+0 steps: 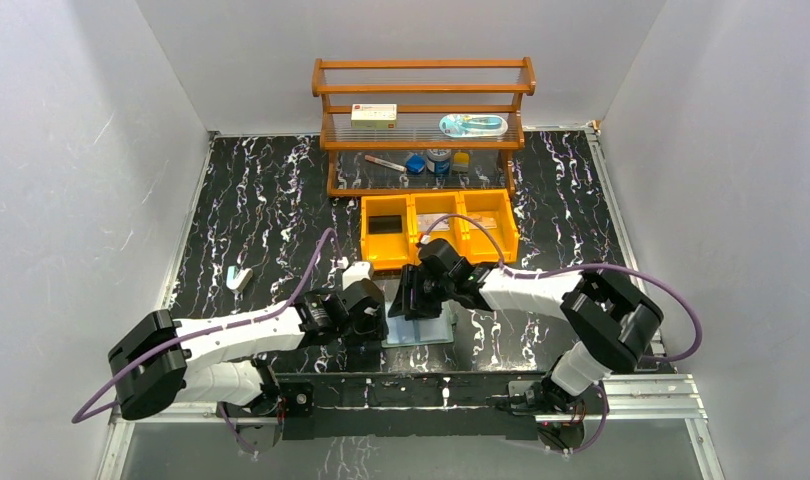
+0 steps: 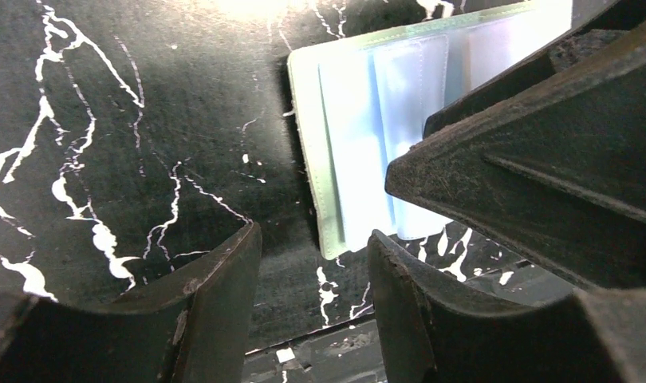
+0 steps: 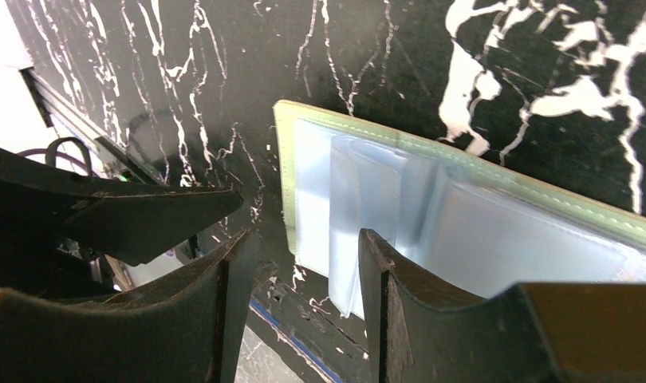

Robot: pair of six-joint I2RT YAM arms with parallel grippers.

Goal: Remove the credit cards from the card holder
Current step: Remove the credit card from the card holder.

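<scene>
The card holder (image 1: 421, 332) lies opened flat near the table's front edge, sage-green with pale blue inner pockets (image 2: 353, 152) (image 3: 463, 231). Cards show outside it, in the orange bin's middle and right compartments, and I cannot tell whether the pockets hold any. My left gripper (image 1: 378, 326) hangs over the holder's left edge, open, with the edge and bare table between its fingers (image 2: 312, 267). My right gripper (image 1: 417, 304) is over the holder's far side, also open (image 3: 308, 275); one of its fingers (image 3: 399, 287) overlaps a raised pocket flap, and nothing is gripped.
An orange three-compartment bin (image 1: 439, 238) stands just behind the grippers, with a dark flat thing (image 1: 386, 224) in its left compartment. Behind it is a wooden rack (image 1: 423, 150) carrying a white box (image 1: 373, 116). A small white object (image 1: 239, 278) lies at the left. The two grippers are close together.
</scene>
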